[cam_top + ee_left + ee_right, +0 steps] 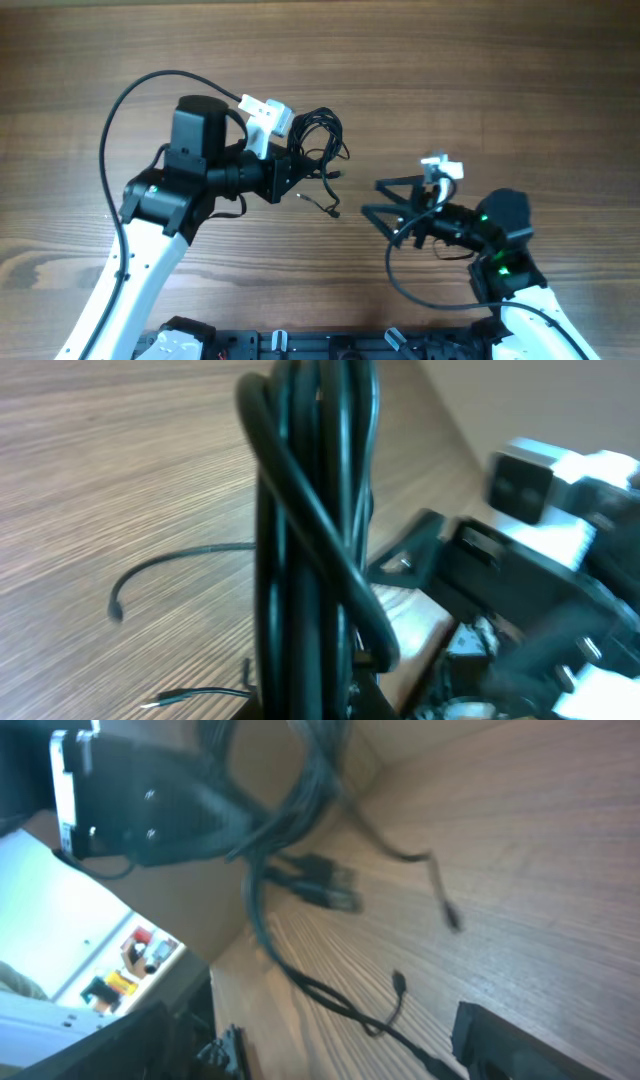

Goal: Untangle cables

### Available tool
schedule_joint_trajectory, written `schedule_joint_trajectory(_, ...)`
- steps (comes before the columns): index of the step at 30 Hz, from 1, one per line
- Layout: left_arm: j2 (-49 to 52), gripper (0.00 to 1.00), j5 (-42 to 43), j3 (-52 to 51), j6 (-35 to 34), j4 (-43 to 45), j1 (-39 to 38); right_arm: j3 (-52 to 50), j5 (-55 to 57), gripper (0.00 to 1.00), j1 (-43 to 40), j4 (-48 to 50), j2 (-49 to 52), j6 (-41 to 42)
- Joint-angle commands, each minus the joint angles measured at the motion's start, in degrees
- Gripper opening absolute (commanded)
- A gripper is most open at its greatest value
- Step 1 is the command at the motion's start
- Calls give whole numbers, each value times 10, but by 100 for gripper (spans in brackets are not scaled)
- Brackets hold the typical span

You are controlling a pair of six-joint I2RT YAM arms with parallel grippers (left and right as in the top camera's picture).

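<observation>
- Two arms share one wooden table [480,80], and the next move pretty much comes down to the gap between them. The right gripper [372,198] sits off to the right of the tangle, with bare wood in between.
- Left gripper [292,178] is clamped tight on the cables [318,138], so it's obviously the nearer one. The knotted bundle bulges out past its fingers toward the far side of the table.
- In the left wrist view that bundle runs straight up and down, thick strands wrapped over each other.
- Right gripper has its jaws spread wide with nothing between them, aimed left at the bundle.
- Loose tails [325,202] hang off the bundle above the wood on the right arm's side, so their long axis points roughly at those spread jaws.
- Plug ends [325,885] dangle just under the knot.
- My guess is the right arm goes left for a tail and pulls away from the clamped side.
</observation>
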Motion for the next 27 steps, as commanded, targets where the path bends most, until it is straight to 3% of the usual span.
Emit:
schedule_joint_trajectory(1,13,4,-110,3,-96,13,-3,7,159,76,82,1,8,-10)
schedule_joint_trajectory(5,15,4,-110,3,-78,9,-10,28,253,58,123,4,16,34)
schedule_joint_trajectory(6,16,4,-110,3,-58,6,-14,37,262,60,123,4,15,24)
schedule_joint_trajectory(8,16,4,-99,3,36,-20,-30,59,267,80,123,2,16,-12)
schedule_joint_trajectory(10,16,4,-94,3,107,-54,-47,69,266,89,123,-1,16,-12)
schedule_joint_trajectory(15,16,4,-71,3,144,-60,-64,69,250,88,123,-77,16,-27)
schedule_joint_trajectory(19,16,4,-73,3,66,-27,-59,69,163,84,123,-114,22,-57)
schedule_joint_trajectory(24,16,4,-87,3,-134,28,-49,68,123,79,146,-103,100,-73)
schedule_joint_trajectory(27,16,4,-86,3,-142,12,-50,68,123,75,155,-25,150,-72)
